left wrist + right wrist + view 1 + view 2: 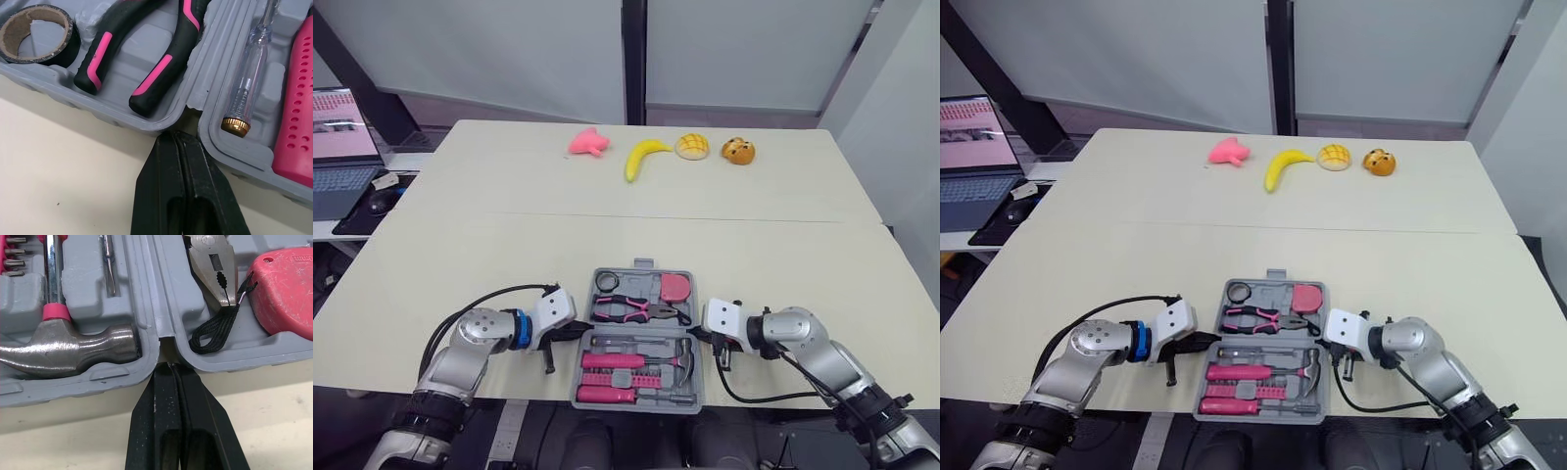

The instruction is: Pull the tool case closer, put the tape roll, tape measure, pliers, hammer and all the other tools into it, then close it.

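The grey tool case [641, 277] lies open near the table's front edge. Its far half holds the tape roll [607, 282], the pink-handled pliers [631, 308] and the red tape measure [675, 287]. The near half holds the hammer [685, 354], pink-handled tools and a clear test screwdriver [247, 83]. My left gripper [582, 335] is shut, its tips at the hinge notch on the case's left side [182, 139]. My right gripper [693, 335] is shut too, its tips at the hinge notch on the right side [171, 369], between the hammer head [68, 350] and the tape measure [286, 289].
Along the table's far edge lie a pink toy [588, 143], a banana [643, 157] and two buns [692, 146] [738, 150]. A laptop [342, 147] and a mouse [380, 201] sit on a side desk to the left. The case's near edge is close to the table's front edge.
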